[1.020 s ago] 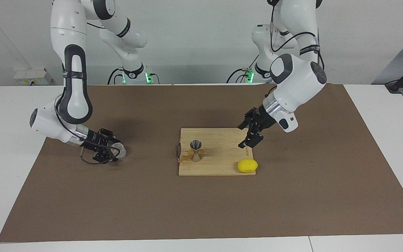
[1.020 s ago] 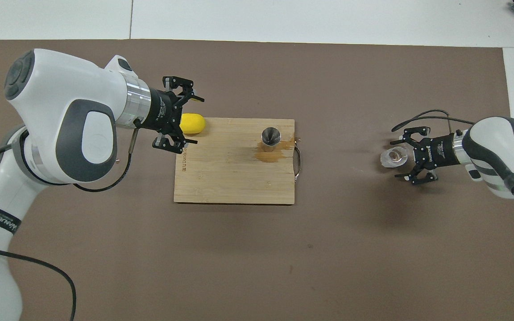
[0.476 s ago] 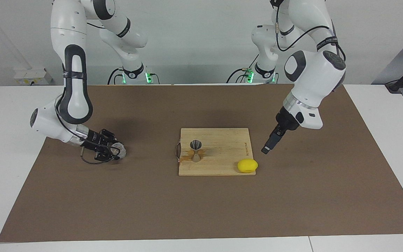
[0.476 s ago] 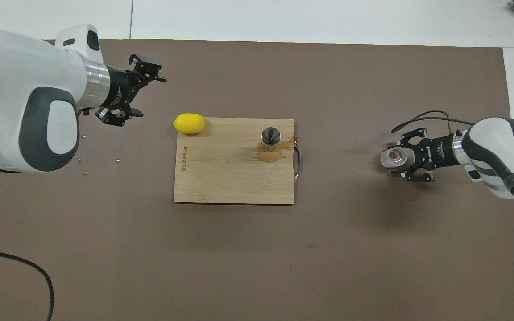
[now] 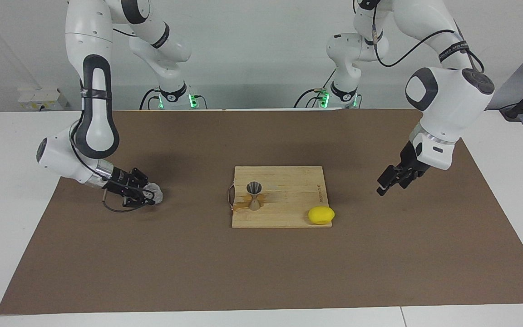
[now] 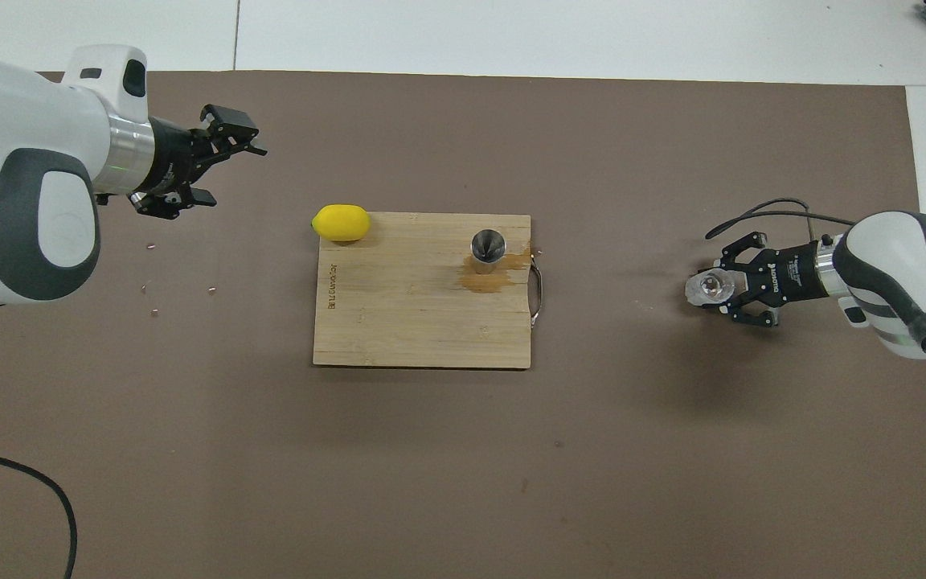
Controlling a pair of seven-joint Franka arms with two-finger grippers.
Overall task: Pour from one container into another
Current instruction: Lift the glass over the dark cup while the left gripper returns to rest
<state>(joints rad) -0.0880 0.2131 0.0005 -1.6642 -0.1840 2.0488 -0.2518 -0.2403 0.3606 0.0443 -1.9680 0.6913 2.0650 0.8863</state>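
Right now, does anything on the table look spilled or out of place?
Yes. A brownish wet stain spreads on the wooden board around the metal jigger, which stands upright. The lemon sits on the board's corner.

A small clear glass tumbler [image 5: 155, 194] stands upright on the brown mat toward the right arm's end. A silver hourglass-shaped metal jigger [image 5: 254, 196] stands upright on the wooden board [image 5: 284, 213].

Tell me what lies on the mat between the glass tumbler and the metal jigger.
Nothing but bare brown mat and the cutting board edge with its handle separates the tumbler from the jigger; the overhead view shows it.
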